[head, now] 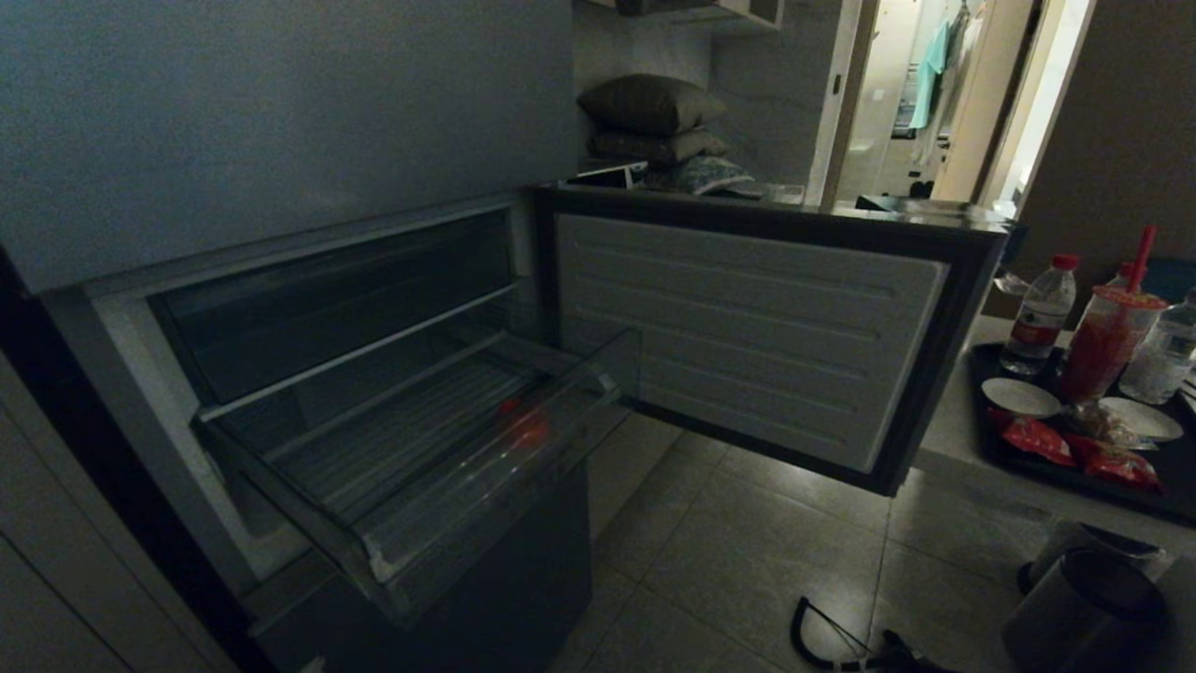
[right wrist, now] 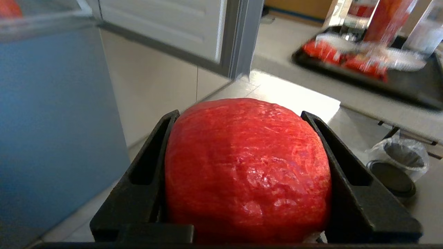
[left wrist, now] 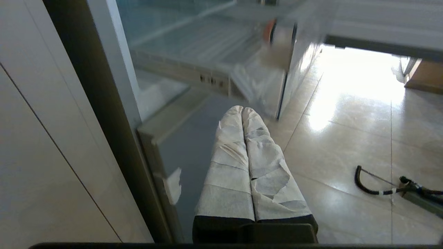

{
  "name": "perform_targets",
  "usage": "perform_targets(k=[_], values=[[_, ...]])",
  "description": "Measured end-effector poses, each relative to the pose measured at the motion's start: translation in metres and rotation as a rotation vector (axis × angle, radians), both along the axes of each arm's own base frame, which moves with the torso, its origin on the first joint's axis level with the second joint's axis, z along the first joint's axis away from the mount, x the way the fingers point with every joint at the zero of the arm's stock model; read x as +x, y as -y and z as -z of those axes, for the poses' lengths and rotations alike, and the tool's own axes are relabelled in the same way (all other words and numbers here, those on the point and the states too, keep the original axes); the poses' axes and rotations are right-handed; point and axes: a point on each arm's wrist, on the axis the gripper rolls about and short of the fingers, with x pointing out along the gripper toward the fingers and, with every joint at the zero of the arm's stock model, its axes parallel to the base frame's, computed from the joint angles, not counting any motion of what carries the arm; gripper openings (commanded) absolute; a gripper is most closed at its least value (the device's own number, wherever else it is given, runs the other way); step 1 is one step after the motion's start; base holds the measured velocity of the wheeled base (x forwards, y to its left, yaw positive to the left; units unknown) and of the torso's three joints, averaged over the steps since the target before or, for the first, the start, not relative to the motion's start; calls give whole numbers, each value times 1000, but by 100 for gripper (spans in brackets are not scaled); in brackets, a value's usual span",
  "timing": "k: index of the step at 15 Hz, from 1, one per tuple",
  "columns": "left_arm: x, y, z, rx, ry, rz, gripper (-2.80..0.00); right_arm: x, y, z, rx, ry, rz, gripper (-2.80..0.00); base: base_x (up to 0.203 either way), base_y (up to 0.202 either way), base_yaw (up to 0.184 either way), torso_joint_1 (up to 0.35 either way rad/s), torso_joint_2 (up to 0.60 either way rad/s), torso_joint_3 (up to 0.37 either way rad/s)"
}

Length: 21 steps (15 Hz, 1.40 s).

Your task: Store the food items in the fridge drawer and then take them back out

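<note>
The clear fridge drawer stands pulled out of the fridge's middle section. One small red-orange food item lies near its front right corner; it also shows as an orange blur in the left wrist view. My right gripper is shut on a big round red fruit, held low over the floor beside the fridge. My left gripper, its fingers wrapped in white tape, is shut on nothing below the drawer. Neither arm shows in the head view.
The middle fridge door hangs open to the right. A black tray on a low counter holds red snack packets, plates, water bottles and a red cup with straw. A lidded bin and a black cable sit on the tiled floor.
</note>
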Motion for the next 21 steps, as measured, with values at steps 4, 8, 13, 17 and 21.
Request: perform_targets(k=[4,8,13,17,21], values=[[0,0,0,0,0,-1,-280,0,0,0,-2,1,0,-280,0,0,0,246,-525,-246],[0,0,0,0,0,0,-280,0,0,0,-18,1,-9,-280,0,0,0,15,-10,-13],[0,0,0,0,0,0,-280,3,2,-17,47,-35,79,-280,0,0,0,0,0,0],[0,0,0,0,0,0,-280,22,4,-65,202,-89,302,-280,0,0,0,0,0,0],[0,0,0,0,0,0,-280,78,19,-100,295,-224,502,-280,0,0,0,0,0,0]])
